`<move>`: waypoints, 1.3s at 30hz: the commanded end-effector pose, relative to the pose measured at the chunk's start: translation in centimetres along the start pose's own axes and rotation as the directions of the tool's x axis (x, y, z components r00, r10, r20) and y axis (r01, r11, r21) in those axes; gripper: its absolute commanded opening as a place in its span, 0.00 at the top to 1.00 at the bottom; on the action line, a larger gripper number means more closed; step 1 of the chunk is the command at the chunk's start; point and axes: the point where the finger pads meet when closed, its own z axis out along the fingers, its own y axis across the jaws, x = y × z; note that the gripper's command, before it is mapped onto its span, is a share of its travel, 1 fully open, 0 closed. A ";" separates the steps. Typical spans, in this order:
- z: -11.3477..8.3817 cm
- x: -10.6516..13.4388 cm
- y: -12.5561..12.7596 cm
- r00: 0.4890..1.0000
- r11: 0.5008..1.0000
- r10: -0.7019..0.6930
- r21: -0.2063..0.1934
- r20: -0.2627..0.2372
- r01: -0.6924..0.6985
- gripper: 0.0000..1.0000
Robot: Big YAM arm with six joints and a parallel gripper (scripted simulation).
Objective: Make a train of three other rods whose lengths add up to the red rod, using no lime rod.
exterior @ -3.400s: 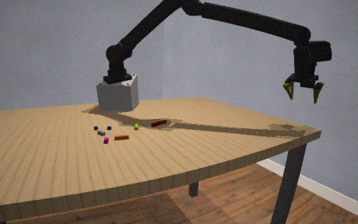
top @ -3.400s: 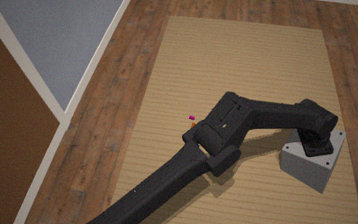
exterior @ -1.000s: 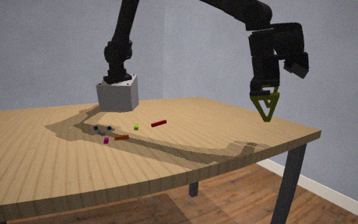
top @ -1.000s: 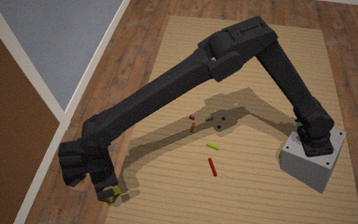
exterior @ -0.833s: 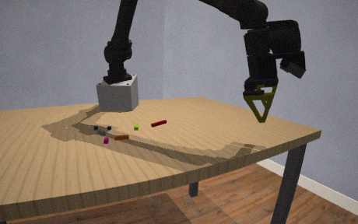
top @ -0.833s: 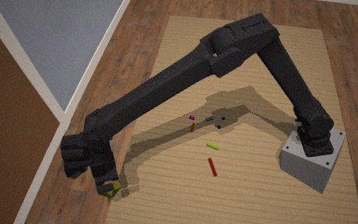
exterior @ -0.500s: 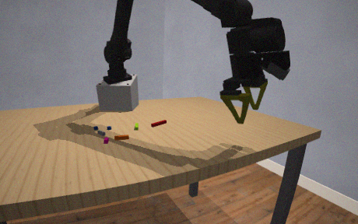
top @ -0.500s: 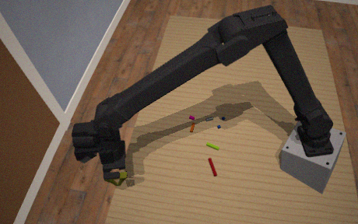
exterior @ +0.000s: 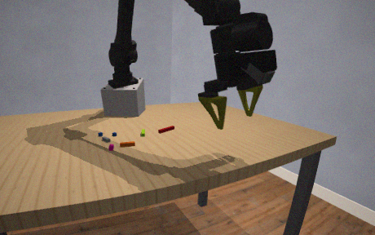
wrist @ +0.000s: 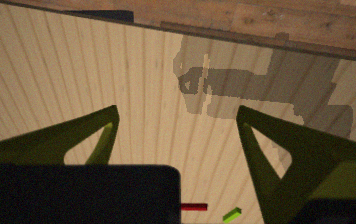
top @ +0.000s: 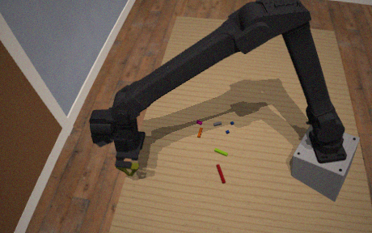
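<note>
1. The table (top: 170, 210) (exterior: 277, 135) (wrist: 140, 75) has a pale wooden top with darker grain lines; a dark grey leg (exterior: 302, 192) stands under one corner.
2. Brown plank floor (top: 81, 202) (exterior: 228, 212) (wrist: 240, 15) lies around it, and a blue-grey wall (top: 69, 40) (exterior: 61, 49) meets it at a white skirting board (top: 101, 57) (exterior: 334, 200).
3. The arm's shadow (top: 251, 86) (exterior: 171, 169) (wrist: 225, 82) stretches across the wood.
4. A light grey block (top: 307, 171) (exterior: 122, 102) carries the arm on the tabletop.
5. The jaws (top: 130, 173) (exterior: 235, 122) are spread fully, gripping nothing, above the table and well apart from the rods.
6. The red rod (top: 221, 174) (exterior: 166, 129) (wrist: 194, 206) lies flat, the lime rod (top: 221, 152) (exterior: 143, 133) (wrist: 232, 215) near it.
7. Beyond lie the orange rod (top: 200, 133) (exterior: 127, 144), magenta rod (top: 199, 122) (exterior: 111, 147), grey rod (top: 217, 124) (exterior: 106, 139) and two blue rods (top: 232, 123) (exterior: 114, 134), all separate; no train is formed.
</note>
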 end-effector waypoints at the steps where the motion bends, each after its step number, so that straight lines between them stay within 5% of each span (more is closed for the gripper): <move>1: 0.8 -0.2 -1.2 0.998 0.998 0.061 0.006 0.005 -0.061 0.00; 2: 0.8 -0.1 -1.2 0.998 0.998 0.061 0.006 0.004 -0.061 0.00; 3: -2.3 0.5 -3.7 0.984 0.985 0.172 0.014 0.053 -0.173 0.00; 6: -2.3 0.5 -3.6 0.984 0.985 0.172 0.012 0.053 -0.173 0.00; 8: 0.2 1.4 -3.7 0.985 0.985 0.174 0.020 0.008 -0.174 0.00; 9: 0.2 1.4 -3.7 0.985 0.985 0.174 0.020 0.008 -0.174 0.00; 10: -2.6 2.2 -6.0 0.958 0.959 0.282 0.024 0.057 -0.284 0.00; 13: -2.6 2.4 -6.0 0.958 0.959 0.282 0.024 0.051 -0.284 0.00; 15: -0.3 3.3 -6.0 0.959 0.958 0.284 0.035 0.007 -0.284 0.00; 16: -0.3 3.3 -6.0 0.959 0.958 0.283 0.034 0.007 -0.283 0.00; 17: -3.0 4.1 -8.2 0.920 0.921 0.387 0.033 0.063 -0.389 0.00; 22: -3.0 4.2 -8.1 0.920 0.921 0.387 0.032 0.059 -0.389 0.00; 23: -0.8 4.9 -8.1 0.921 0.920 0.388 0.045 0.019 -0.389 0.00; 24: -3.3 6.0 -10.2 0.872 0.872 0.485 0.041 0.070 -0.488 0.00; 27: -3.2 6.3 -10.1 0.872 0.872 0.485 0.044 0.059 -0.488 0.00; 28: -1.2 7.0 -10.2 0.873 0.871 0.488 0.059 0.022 -0.488 0.00; 30: -1.2 7.0 -10.1 0.873 0.871 0.487 0.059 0.021 -0.487 0.00; 31: -3.6 8.0 -12.0 0.814 0.814 0.575 0.047 0.080 -0.579 0.00; 39: -1.6 9.0 -11.9 0.816 0.813 0.577 0.068 0.033 -0.578 0.00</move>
